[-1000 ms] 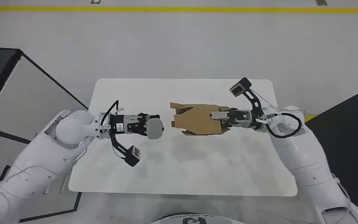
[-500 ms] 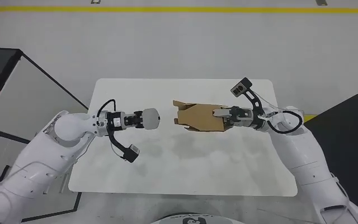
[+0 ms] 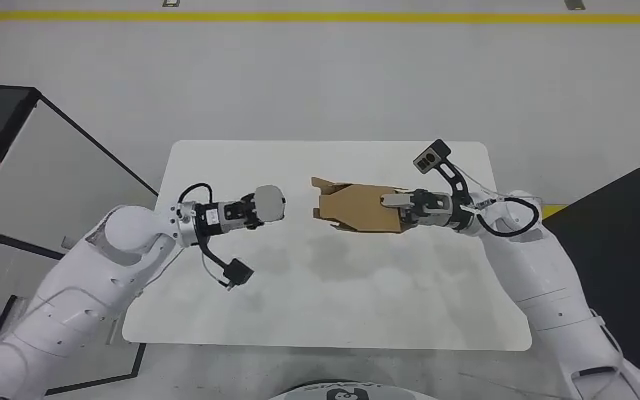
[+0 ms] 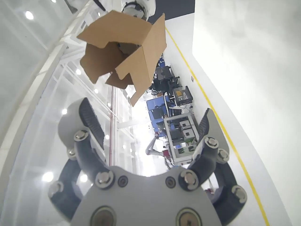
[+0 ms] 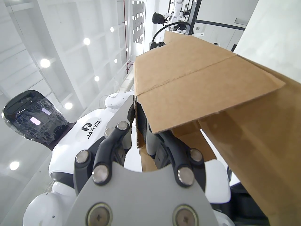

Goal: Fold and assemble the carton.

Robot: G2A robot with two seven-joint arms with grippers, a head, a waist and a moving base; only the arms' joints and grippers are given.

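Observation:
A brown cardboard carton [image 3: 358,208] hangs above the middle of the white table [image 3: 330,300], lying sideways with its loose end flaps toward the left arm. My right gripper [image 3: 398,201] is shut on the carton's wall [image 5: 178,85] at its right end. In the left wrist view the carton [image 4: 127,55] shows its open end with the flaps partly folded in. My left gripper [image 3: 272,204] is open, held in the air a short gap to the left of the carton's flaps, its pads [image 4: 90,118] wide apart with nothing between them.
A black-framed stand [image 3: 40,150] sits off the table's left side. A yellow floor line [image 3: 320,16] runs behind the table. The table's front half lies bare below both arms.
The left gripper has turned at the wrist, staying left of the carton. The right gripper has kept the carton in nearly the same place.

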